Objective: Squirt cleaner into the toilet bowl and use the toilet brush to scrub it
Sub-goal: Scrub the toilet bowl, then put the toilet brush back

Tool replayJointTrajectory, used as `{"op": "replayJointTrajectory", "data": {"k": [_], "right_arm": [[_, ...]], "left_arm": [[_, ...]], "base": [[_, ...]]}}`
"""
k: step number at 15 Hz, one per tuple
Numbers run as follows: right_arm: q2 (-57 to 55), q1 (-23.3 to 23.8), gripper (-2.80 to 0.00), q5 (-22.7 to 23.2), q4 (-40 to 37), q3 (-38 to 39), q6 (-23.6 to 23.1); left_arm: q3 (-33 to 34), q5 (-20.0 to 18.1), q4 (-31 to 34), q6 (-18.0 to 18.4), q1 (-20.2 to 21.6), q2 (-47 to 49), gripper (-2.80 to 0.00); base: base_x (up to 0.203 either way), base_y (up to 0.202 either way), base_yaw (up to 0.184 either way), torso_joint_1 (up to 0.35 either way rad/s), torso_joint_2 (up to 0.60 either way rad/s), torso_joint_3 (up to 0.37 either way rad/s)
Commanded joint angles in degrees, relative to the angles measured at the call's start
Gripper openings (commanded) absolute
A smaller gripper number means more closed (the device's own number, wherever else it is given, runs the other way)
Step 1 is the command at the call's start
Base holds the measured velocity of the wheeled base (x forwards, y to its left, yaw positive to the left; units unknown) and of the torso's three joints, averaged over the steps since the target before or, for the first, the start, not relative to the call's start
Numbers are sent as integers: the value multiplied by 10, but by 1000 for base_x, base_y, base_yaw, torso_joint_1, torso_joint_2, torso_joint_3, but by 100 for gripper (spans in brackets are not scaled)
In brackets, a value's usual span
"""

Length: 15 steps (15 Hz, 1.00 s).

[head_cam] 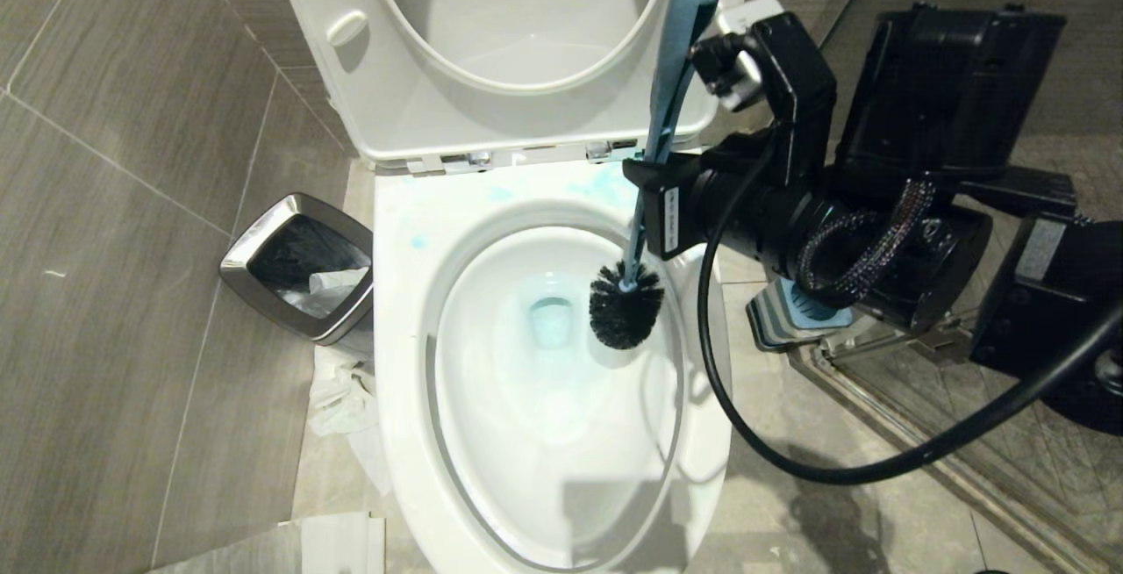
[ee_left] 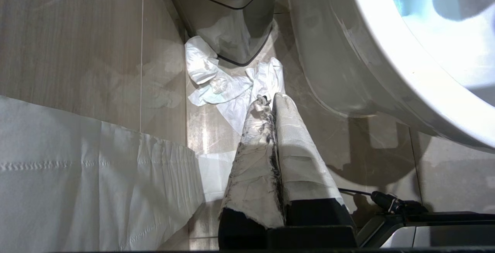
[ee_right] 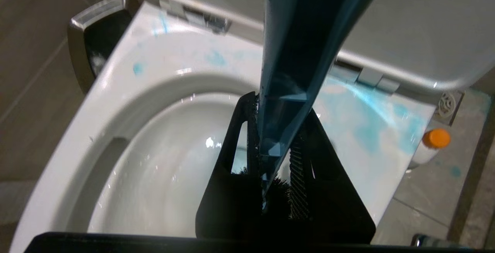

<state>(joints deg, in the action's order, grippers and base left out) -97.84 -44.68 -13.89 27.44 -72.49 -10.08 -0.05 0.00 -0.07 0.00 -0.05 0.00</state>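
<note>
In the head view, the toilet brush (head_cam: 625, 304) is held by its blue handle in the clamped right gripper (head_cam: 656, 197), its black head hanging inside the toilet bowl (head_cam: 561, 398) near the right rim.

In the left wrist view, the left gripper (ee_left: 270, 102) is pressed shut and apparently empty above the floor beside the bowl's outer wall (ee_left: 328, 63).

In the right wrist view, blue cleaner smears (ee_right: 371, 129) are seen on the back rim.
</note>
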Motion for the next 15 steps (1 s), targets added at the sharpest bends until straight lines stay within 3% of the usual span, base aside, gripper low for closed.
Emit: {"op": "replayJointTrajectory", "data": {"k": [1,5,9,11,15], "right_arm": [[11,-10,-280,1,1,-44,0],[75,-14,-280,2,-42,-91,0],[173,-9,-280,-3,-131,-62,0],[195,32,-280,-5,-153,-48,-1],[194,186,-280,9,-157,-45,-3]], "left_arm": [[0,0,0,0,0,0,-280],[0,1,0,0,0,0,-280],[0,1,0,0,0,0,-280],[0,1,0,0,0,0,-280],[0,0,0,0,0,0,-280]], "base": [[0,0,0,0,0,0],[0,0,0,0,0,0],[0,0,0,0,0,0],[0,0,0,0,0,0],[0,0,0,0,0,0]]}}
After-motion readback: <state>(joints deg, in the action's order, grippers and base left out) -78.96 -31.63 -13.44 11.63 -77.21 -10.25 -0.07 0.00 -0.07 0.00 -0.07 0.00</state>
